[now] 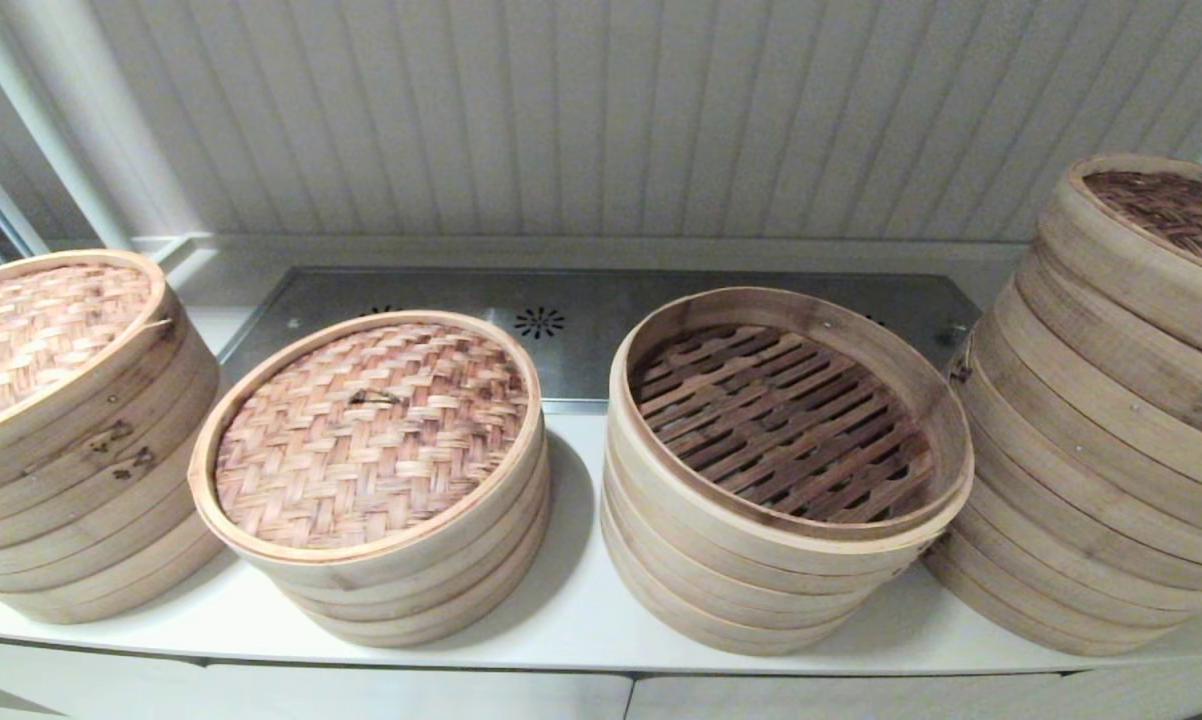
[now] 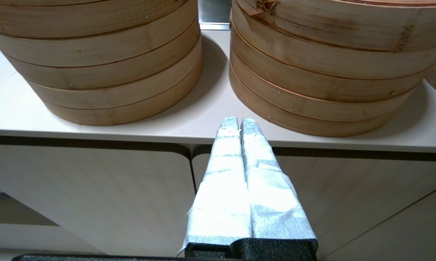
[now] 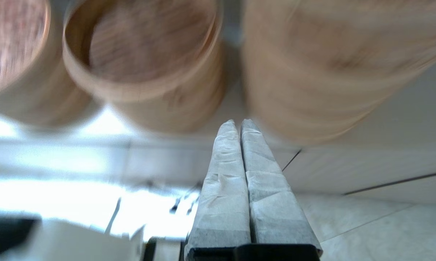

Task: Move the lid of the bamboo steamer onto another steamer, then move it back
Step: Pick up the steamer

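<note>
Round woven bamboo steamer lid (image 1: 371, 435): lies flat, woven face up, capping the second stack from the left; no long axis. Open slatted bamboo steamer stack (image 1: 781, 420) just beside it. Left gripper (image 2: 239, 125): fingers pressed together, low before the white counter (image 2: 203, 119), aimed between both stacks. Right gripper (image 3: 238, 127): fingers together, below the counter edge.

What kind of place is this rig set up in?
Probably a dim sum or restaurant kitchen mock-up: four stacks of bamboo steamers on a white counter, with a perforated steel steam panel behind. Both grippers, left and right, sit shut below counter level.
</note>
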Robot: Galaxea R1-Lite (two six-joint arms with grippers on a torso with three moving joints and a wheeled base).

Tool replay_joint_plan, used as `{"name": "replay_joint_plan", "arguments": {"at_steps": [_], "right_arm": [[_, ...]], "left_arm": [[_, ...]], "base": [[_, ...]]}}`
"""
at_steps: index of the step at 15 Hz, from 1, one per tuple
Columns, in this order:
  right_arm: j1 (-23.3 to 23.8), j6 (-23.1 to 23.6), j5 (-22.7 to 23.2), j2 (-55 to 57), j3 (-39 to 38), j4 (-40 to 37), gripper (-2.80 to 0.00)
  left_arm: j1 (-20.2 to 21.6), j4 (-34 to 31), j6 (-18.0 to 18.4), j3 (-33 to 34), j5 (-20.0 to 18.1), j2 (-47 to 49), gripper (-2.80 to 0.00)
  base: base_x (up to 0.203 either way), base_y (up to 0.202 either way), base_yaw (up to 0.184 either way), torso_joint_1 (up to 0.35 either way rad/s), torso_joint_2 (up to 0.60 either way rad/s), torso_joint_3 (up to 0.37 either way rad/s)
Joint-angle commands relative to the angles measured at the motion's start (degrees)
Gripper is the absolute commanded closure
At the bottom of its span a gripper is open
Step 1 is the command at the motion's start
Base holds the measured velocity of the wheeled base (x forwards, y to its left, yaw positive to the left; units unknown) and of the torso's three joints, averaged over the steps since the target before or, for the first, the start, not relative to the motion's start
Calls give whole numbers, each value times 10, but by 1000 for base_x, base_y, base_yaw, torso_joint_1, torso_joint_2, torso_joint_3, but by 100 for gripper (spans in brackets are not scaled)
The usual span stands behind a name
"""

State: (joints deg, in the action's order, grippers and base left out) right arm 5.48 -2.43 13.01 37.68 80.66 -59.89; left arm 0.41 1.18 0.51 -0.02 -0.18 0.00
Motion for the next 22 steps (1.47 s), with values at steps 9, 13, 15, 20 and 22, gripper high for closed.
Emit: {"name": "replay_joint_plan", "arguments": {"at_steps": [9,13,15,20,22], "right_arm": [[-57,6,-69,-276,-650,342,0],[-57,-2,-79,-368,-718,438,0],[-57,-12,-79,-375,-717,443,0],[-57,-17,-85,-374,-717,443,0],[-57,-17,-95,-374,-717,443,0]], "left_arm": [[0,-15,1,1,1,3,0],[0,-93,1,-96,-3,6,0],[0,-123,1,-177,-7,39,0],[0,-138,-2,-377,-43,275,0],[0,-141,-8,-440,-77,371,0]], "base": [[0,0,0,0,0,0],[0,0,0,0,0,0],[0,0,0,0,0,0],[0,0,0,0,0,0],[0,0,0,0,0,0]]}}
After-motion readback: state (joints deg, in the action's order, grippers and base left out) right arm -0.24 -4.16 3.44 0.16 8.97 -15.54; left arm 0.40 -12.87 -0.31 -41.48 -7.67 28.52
